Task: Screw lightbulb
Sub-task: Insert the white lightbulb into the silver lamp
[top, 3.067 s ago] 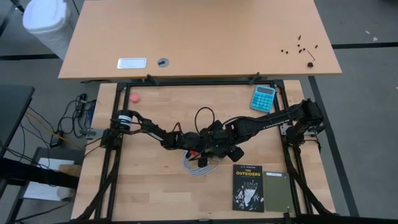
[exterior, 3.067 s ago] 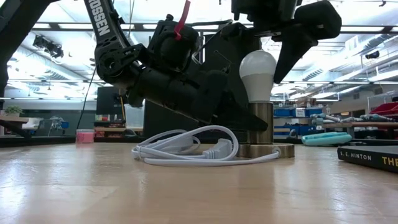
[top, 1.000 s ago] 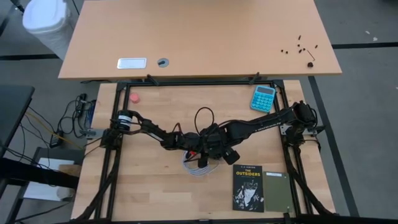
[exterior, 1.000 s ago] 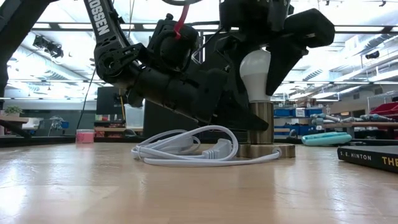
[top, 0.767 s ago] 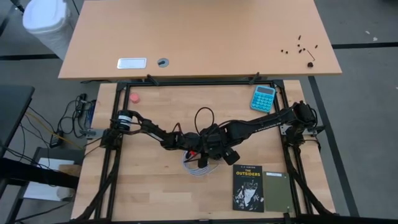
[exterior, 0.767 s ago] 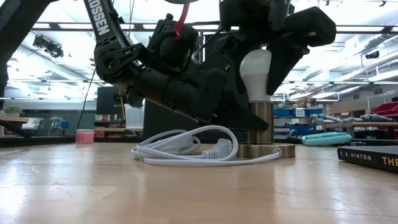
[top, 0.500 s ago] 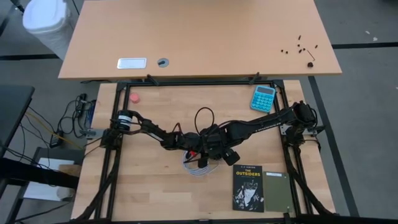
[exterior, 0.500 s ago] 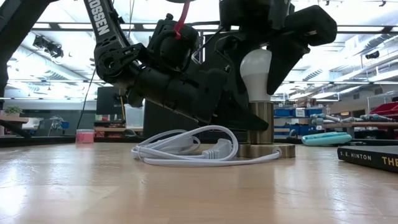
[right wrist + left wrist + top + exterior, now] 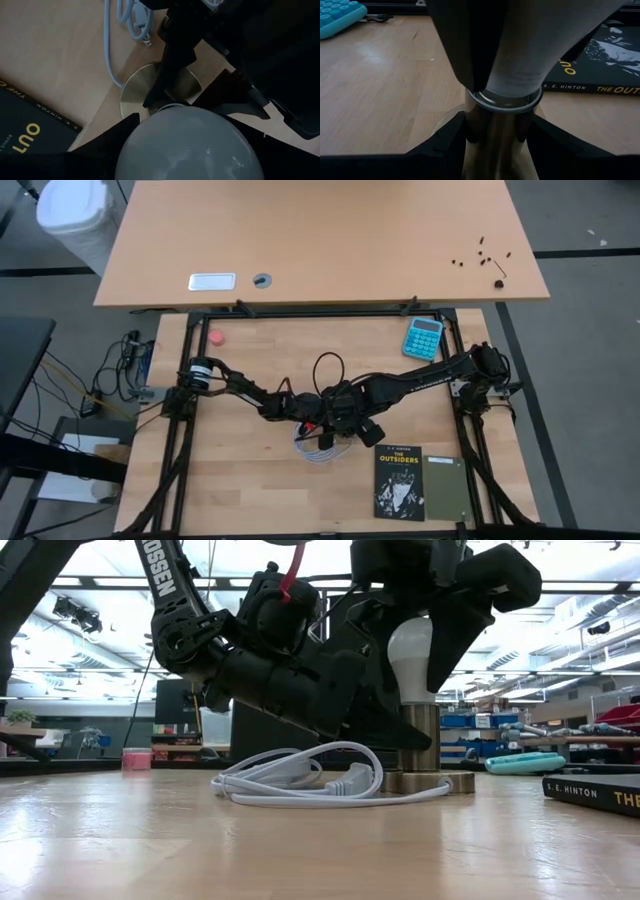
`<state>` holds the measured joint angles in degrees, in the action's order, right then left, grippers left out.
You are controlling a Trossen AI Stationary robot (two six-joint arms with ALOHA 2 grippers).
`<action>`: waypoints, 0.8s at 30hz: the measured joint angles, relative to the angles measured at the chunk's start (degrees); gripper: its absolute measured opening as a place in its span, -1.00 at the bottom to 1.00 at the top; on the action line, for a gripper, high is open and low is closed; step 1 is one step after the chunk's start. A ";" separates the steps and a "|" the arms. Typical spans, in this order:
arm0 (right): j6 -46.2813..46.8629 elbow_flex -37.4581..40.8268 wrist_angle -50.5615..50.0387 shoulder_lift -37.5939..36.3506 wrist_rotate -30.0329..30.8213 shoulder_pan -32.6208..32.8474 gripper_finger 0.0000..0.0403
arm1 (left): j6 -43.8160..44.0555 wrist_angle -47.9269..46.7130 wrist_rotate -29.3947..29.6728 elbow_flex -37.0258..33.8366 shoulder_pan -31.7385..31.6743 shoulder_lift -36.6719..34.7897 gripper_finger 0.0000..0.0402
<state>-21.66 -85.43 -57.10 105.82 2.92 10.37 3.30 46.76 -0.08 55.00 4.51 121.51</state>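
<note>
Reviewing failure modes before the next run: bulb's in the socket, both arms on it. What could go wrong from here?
1. The right pincer grips the lightbulb on its smooth glass, so it may slip while turning rather than thread it.
2. The left pincer braces only the socket stem; if that hold slips, the base could spin or tip.
3. The cable lies against the base and may get dragged.

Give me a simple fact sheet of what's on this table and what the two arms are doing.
lightbulb: white, upright in the brass socket
right gripper: fingers either side of the bulb's globe, from above
left gripper: clamped on the socket stem
cable: white, coiled beside the socket's base
book: lying flat near the front edge
calculator: blue, at the back
</note>
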 joint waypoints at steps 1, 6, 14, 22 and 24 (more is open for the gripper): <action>0.14 0.00 0.00 0.00 0.00 0.00 0.26 | -0.01 0.00 0.00 0.00 0.00 0.00 -0.09; 0.76 0.02 0.09 0.00 0.04 0.00 0.31 | 0.00 0.00 0.00 0.00 0.00 0.00 -0.09; 3.13 0.02 0.22 0.00 0.30 0.00 0.26 | 0.01 0.00 0.00 0.00 0.00 0.00 -0.09; 12.62 0.04 0.34 0.01 0.44 -0.28 0.28 | 0.17 0.02 0.55 0.00 0.00 0.00 -0.09; 15.51 0.04 0.30 0.01 0.44 -0.55 0.27 | 0.29 0.02 0.62 0.00 0.00 0.00 -0.09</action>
<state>-6.16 -85.38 -56.81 105.83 3.36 9.82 3.59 46.78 0.54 55.00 4.51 121.51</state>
